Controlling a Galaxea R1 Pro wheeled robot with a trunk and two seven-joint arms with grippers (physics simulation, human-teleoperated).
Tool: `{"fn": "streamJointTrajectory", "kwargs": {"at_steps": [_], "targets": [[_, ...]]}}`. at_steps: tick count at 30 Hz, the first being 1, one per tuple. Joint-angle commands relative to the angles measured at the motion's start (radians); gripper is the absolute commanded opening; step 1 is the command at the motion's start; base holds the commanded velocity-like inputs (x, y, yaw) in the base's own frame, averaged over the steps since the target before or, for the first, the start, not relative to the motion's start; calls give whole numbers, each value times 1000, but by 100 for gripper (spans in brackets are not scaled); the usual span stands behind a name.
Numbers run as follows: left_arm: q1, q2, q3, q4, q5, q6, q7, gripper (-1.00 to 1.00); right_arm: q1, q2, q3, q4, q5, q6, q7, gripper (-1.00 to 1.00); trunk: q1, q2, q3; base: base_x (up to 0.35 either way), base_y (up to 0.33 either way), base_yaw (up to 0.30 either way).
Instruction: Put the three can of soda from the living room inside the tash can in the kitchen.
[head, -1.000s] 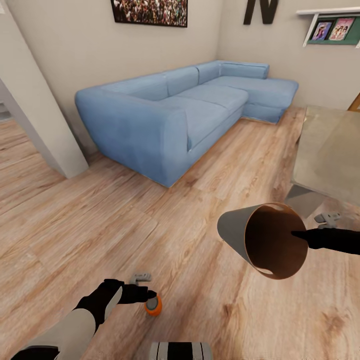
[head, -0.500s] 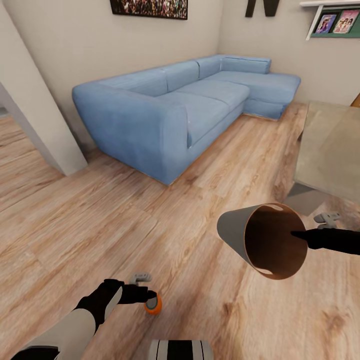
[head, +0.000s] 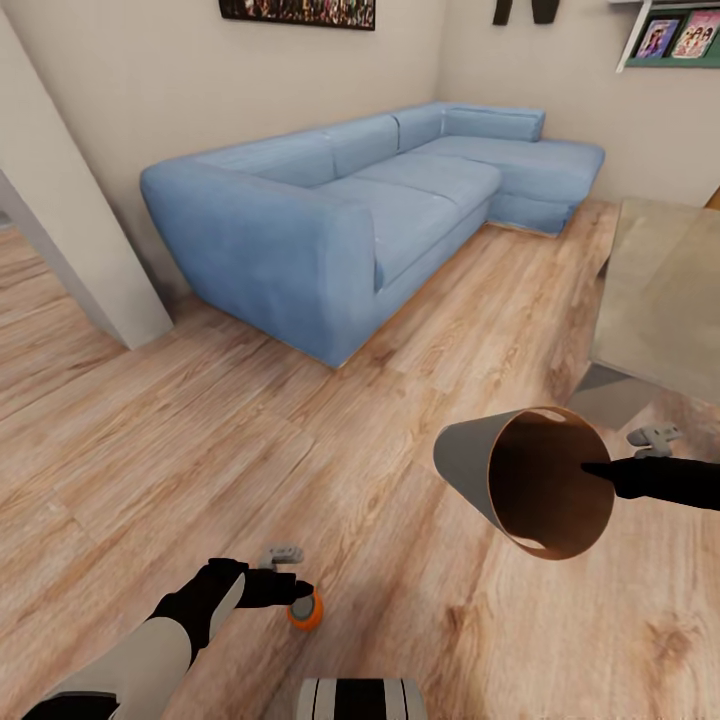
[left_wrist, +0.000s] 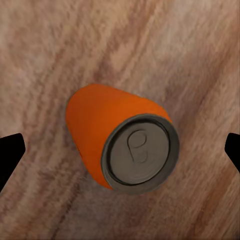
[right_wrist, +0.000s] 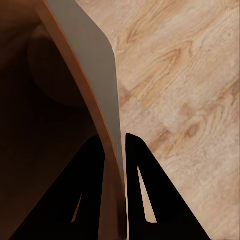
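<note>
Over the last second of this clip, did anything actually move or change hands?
Only the robot's upper body, carrying the camera, both grippers and the held trash can along: the sofa and wall pictures slid up in the head view as the view tilted. The left gripper stays over the orange can, fingertips wide of it. The right gripper still pinches the trash can rim, holding it tilted above the floor.

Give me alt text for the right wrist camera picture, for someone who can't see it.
The right end effector pinches the rim of the trash can between its two black fingers, one inside the bin and one outside. The can's dark orange-brown inside lies on one side of the pale grey wall, and the wood floor on the other.
</note>
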Motion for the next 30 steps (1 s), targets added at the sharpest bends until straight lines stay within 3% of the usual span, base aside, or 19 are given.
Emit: {"fn": "streamJointTrajectory", "kwargs": {"at_steps": [1, 6, 19, 24, 30], "targets": [[0, 0, 0, 0, 0, 0, 0, 100, -1, 0, 0, -1, -19, 11, 4, -100, 0, 0, -4, 0, 0, 0], [0, -1, 1, 0, 0, 0, 0, 100, -1, -1, 0, -1, -19, 11, 4, -100, 3, -2, -29, 0, 0, 0], [0, 0, 1, 0, 0, 0, 0, 100, 0, 0, 0, 0, -20, 11, 4, -100, 3, -2, -41, 0, 0, 0], [-1, 0, 0, 0, 0, 0, 0, 100, 0, 1, 1, -1, -20, 11, 4, -100, 5, -3, -65, 0, 0, 0], [0, 0, 1, 0, 0, 0, 0, 100, 0, 0, 2, -1, -20, 11, 4, -100, 5, -3, -71, 0, 0, 0]]}}
